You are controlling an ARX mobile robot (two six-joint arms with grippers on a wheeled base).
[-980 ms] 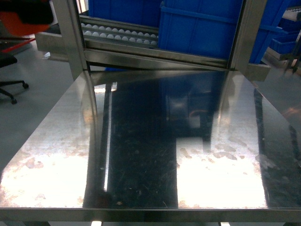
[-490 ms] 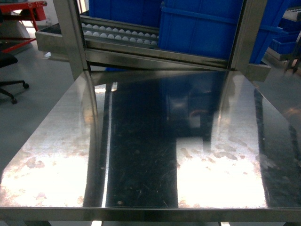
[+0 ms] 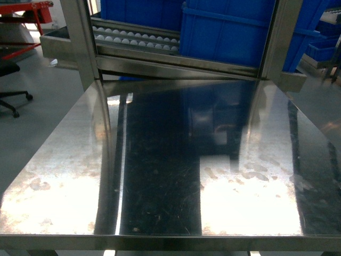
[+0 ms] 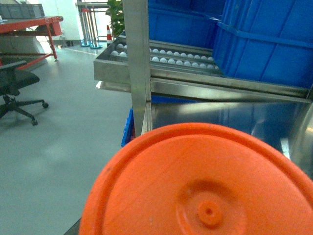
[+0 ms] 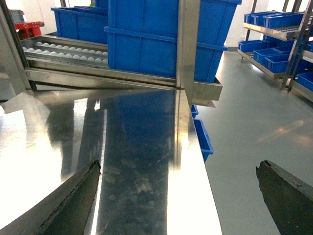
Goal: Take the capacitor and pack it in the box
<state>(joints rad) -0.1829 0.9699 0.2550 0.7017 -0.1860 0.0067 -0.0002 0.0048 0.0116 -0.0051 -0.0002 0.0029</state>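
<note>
- Box: I cannot tell where it sits.
- Right gripper (image 5: 181,196): fingers (image 5: 73,205) spread wide, holding nothing, over the steel table (image 3: 160,186).
- Left gripper: partly open, holding an orange disc (image 4: 195,181) that fills my view.
- Blue bins (image 3: 229,32) at 12 o'clock.

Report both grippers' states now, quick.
Left gripper: partly open, holding an orange disc that fills its wrist view and hides the fingers.
Right gripper: open, fingers spread wide over the steel table, holding nothing.

A shiny metal table (image 3: 64,176) fills the middle. Big blue bins (image 3: 234,32) sit at the top on a roller rack (image 3: 133,38). A black chair (image 3: 10,85) stands on the grey floor (image 3: 32,112) at the left.
</note>
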